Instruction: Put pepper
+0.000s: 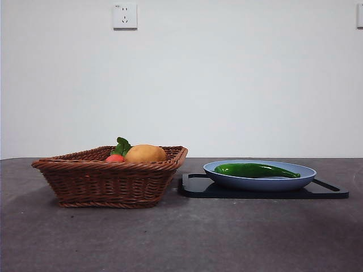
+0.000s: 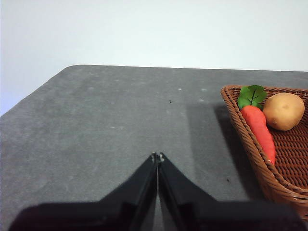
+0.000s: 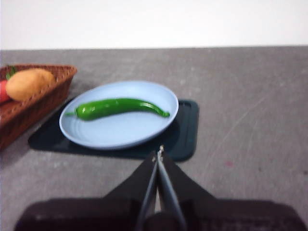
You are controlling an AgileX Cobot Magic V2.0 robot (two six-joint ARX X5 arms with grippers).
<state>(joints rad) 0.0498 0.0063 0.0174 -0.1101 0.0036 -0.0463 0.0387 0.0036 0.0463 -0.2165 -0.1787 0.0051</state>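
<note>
the pepper (image 1: 256, 170) lies on its side in the blue plate (image 1: 306, 175), long and glossy green, its pointed tip toward the right in the front view and its stem end toward the basket. from the right wrist view it runs across the plate's middle with a slight curve. the plate sits on a flat black tray (image 1: 332, 191) on the grey tabletop (image 1: 181, 238).

just to the left of the tray stands a brown wicker basket (image 1: 102, 181), near it but apart as far as the front view lets one judge. in the basket rest a round yellow-orange fruit (image 1: 146, 153) and a red fruit with green leaves (image 1: 115, 158); the two touch or nearly touch. in the left wrist view the red one looks long and tapered, leaning along the basket's wall.

the right gripper (image 3: 158, 153) hovers above the tabletop just beside the tray's near edge, its jaws pressed together and holding nothing. the left gripper (image 2: 157, 156) hangs over bare tabletop beside the basket, well apart from the pepper, its jaws likewise closed tight on nothing. neither arm shows in the front view.

on the white wall behind, a white power socket (image 1: 125, 16) is fixed high up; any small marking on it is too faint to read. no other writing or label shows on the things.
</note>
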